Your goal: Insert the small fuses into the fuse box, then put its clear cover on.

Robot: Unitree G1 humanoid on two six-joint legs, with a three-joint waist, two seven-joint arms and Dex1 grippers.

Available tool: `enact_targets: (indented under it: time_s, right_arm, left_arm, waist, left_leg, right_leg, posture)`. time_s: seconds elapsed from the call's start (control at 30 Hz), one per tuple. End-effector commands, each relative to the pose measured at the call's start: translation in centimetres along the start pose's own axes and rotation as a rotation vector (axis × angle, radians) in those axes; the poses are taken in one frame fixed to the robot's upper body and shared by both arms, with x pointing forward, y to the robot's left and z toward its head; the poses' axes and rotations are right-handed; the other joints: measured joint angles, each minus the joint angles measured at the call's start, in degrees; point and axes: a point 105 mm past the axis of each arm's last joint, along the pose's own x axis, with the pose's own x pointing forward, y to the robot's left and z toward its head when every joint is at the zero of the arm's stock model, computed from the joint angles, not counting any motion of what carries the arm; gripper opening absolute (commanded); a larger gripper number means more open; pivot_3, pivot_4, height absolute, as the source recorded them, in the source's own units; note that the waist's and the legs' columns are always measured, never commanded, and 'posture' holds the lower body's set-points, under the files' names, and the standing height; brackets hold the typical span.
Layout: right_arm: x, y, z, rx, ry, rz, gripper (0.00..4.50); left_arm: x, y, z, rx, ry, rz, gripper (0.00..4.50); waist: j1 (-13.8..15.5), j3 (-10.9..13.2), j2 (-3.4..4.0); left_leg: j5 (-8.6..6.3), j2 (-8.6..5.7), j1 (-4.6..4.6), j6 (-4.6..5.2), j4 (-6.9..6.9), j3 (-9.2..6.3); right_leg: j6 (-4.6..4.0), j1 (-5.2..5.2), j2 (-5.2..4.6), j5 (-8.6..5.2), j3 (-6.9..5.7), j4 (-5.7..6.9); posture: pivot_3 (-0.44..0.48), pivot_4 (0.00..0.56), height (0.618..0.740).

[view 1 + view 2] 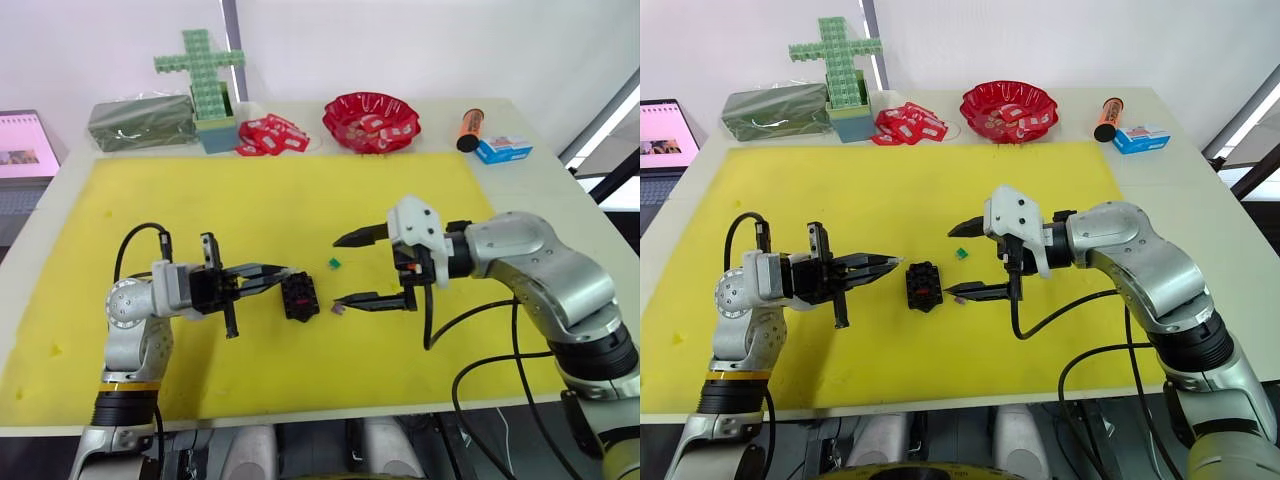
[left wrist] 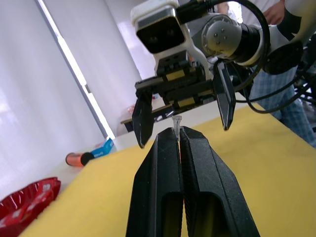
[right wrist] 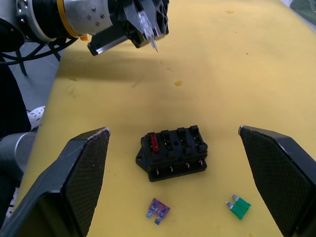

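Left gripper (image 1: pixel 278 272) has its fingers pressed together on a pale grey fuse (image 3: pixel 148 30), a thin translucent sliver standing out past the tips. It hovers on the fuse box's left and well above it.

Right gripper (image 1: pixel 345 270) hangs on the box's other side with its fingers spread wide, holding nothing.

Fuse box sits on the yellow mat (image 1: pixel 280 200) between the two grippers. Its long axis runs roughly away from the robot, its slots face up, and a red fuse (image 3: pixel 153 142) is already seated at one end.

Purple fuse (image 3: pixel 158 209) and green fuse (image 3: pixel 239 206) lie loose on the mat, nearer the right gripper.

Judgement: the held fuse lies about level, so it must be brought over an empty slot and turned prongs down.
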Motion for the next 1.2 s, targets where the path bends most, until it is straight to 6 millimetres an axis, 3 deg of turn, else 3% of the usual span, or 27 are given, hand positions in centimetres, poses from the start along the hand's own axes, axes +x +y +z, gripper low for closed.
enact_targets:
  time_s: [0.03, 0.17, 0.27, 0.4, 0.57, 1.0, 1.1, 1.2]
  right_arm:
    - [0.3, 0.4, 1.3, -0.055, -0.034, -0.008, 4.5]
    - [1.2, 0.5, 1.8, -0.107, -0.079, -0.029, 4.5]
    - [1.7, 0.5, 2.2, -0.132, -0.113, -0.037, 3.85]
    - [2.1, 0.4, 1.9, -0.174, -0.094, -0.043, 2.52]
    - [2.2, 0.0, 2.8, -0.155, -0.131, -0.048, 2.52]
    - [2.1, 0.1, 2.7, -0.127, -0.152, -0.043, 2.52]
    - [2.1, 0.1, 2.5, -0.114, -0.157, -0.044, 1.96]
    - [2.0, 0.2, 2.2, -0.11, -0.15, -0.038, 0.9]
  left_arm:
    - [0.5, 0.2, -0.2, -0.046, 0.024, 0.005, 0.05]
    - [0.7, 0.4, -0.5, -0.067, 0.036, 0.009, 0.05]
    - [1.2, 0.6, -0.3, -0.072, 0.031, 0.009, 0.0]
    - [1.7, 0.5, 0.0, -0.076, 0.029, 0.004, 0.0]
    - [1.7, 0.3, 0.2, -0.077, 0.032, -0.003, 0.0]
    - [1.3, -0.1, 0.2, -0.066, 0.033, -0.018, 0.0]
    - [1.3, 0.0, 0.0, -0.07, 0.034, -0.011, 0.0]
    - [1.3, 0.0, 0.0, -0.074, 0.028, -0.012, 0.0]
  waist:
    - [0.0, 0.0, 0.0]
    - [-0.1, 0.0, 0.0]
    - [-0.1, 0.0, 0.0]
    - [-0.1, 0.0, 0.0]
    - [-0.1, 0.0, 0.0]
    - [-0.1, 0.0, 0.0]
    - [-0.1, 0.0, 0.0]
    - [-0.1, 0.0, 0.0]
  left_leg:
    - [0.0, 0.0, 0.01, 0.0, 0.0, 0.0]
    - [0.0, 0.0, 0.01, 0.0, -0.01, -0.02]
    - [0.0, 0.0, 0.01, 0.0, -0.01, -0.03]
    - [0.0, 0.0, 0.01, 0.0, 0.0, -0.04]
    - [0.0, 0.0, 0.03, 0.0, -0.02, -0.04]
    - [0.0, 0.0, 0.04, 0.0, -0.02, -0.06]
    - [0.0, 0.0, 0.03, 0.0, -0.02, -0.07]
    - [0.0, 0.0, 0.04, 0.0, -0.01, -0.08]
  right_leg:
    - [0.0, 0.01, 0.0, 0.0, 0.0, 0.0]
    - [0.01, 0.01, 0.02, 0.0, -0.01, 0.0]
    - [0.01, 0.01, 0.02, 0.0, -0.02, 0.01]
    - [0.01, 0.03, 0.02, 0.0, -0.02, 0.01]
    - [0.01, 0.02, 0.03, 0.0, -0.02, 0.02]
    - [0.0, 0.04, 0.02, 0.0, -0.04, 0.02]
    - [0.0, 0.05, 0.02, 0.0, -0.04, 0.02]
    - [0.0, 0.06, 0.02, 0.0, -0.05, 0.01]
  posture:
    - [0.0, 0.15, 0.74]
    - [0.0, 0.15, 0.74]
    - [0.0, 0.15, 0.74]
    - [0.0, 0.15, 0.74]
    - [0.0, 0.15, 0.74]
    - [0.0, 0.15, 0.74]
    - [0.0, 0.15, 0.74]
    - [0.0, 0.15, 0.74]
